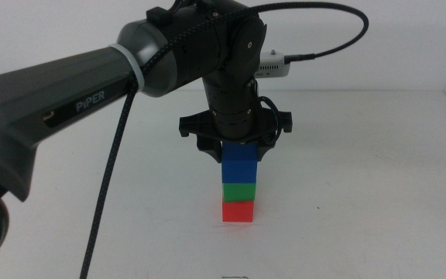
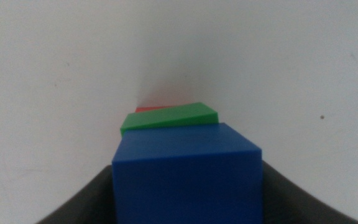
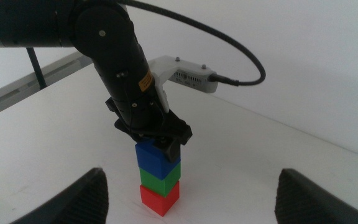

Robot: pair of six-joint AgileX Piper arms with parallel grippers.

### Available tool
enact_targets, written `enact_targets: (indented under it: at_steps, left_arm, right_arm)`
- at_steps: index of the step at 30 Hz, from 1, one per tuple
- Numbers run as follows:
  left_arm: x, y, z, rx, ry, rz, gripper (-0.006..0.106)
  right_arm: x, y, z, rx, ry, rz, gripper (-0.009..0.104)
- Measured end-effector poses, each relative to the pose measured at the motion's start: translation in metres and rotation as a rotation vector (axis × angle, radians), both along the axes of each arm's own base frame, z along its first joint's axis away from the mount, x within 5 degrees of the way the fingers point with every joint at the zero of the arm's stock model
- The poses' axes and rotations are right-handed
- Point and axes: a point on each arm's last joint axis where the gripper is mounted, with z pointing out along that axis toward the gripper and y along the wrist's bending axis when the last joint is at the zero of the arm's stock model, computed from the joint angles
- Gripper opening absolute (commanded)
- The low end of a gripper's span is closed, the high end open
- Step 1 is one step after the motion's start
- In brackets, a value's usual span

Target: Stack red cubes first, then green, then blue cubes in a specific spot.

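Nearest to the middle camera, close to the front edge of the plain white table [image 1: 378, 194], sits a small bright red cube with dull faces [image 1: 238, 211]. On top of it is a small plain green cube [image 1: 238, 190], and on top of that is a small dark blue cube [image 1: 239, 163]. The three make one little tower (red at the bottom, green in the middle, blue on top), and it stands about in the middle of the table from left to right.

A big dark left arm comes in from the left and bends straight down over the tower. Its left gripper [image 1: 237, 153] is at the top of the blue cube, with one dark jaw on each side of it. The jaws sit tight against the blue cube's sides.

From the left wrist camera, the blue cube [image 2: 187, 177] fills the space between the jaws. The green cube below looks turned a little.

The right gripper [image 3: 191, 194] waits on the near right, well apart from the tower, jaws spread wide.
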Motion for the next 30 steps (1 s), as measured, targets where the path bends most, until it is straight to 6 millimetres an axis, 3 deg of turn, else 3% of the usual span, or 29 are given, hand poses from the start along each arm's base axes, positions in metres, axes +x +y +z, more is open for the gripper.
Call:
enact_targets:
  at_steps: [5,11,22,30]
  left_arm:
    - [0.000,0.000,0.002,0.008,-0.001,-0.024,0.094]
    - [0.003,-0.002,0.025,0.001,-0.051,-0.070,0.094]
    - [-0.022,0.022,0.099,-0.083,-0.204,-0.092,0.094]
    - [-0.048,0.062,0.153,0.005,-0.417,-0.185,0.094]
  right_arm:
    - [0.000,0.000,0.000,0.000,0.000,0.000,0.072]
    - [0.000,0.000,0.000,-0.001,0.000,0.000,0.072]
    - [0.000,0.000,0.000,-0.001,0.000,0.000,0.072]
    - [0.000,0.000,0.000,0.000,-0.001,0.000,0.072]
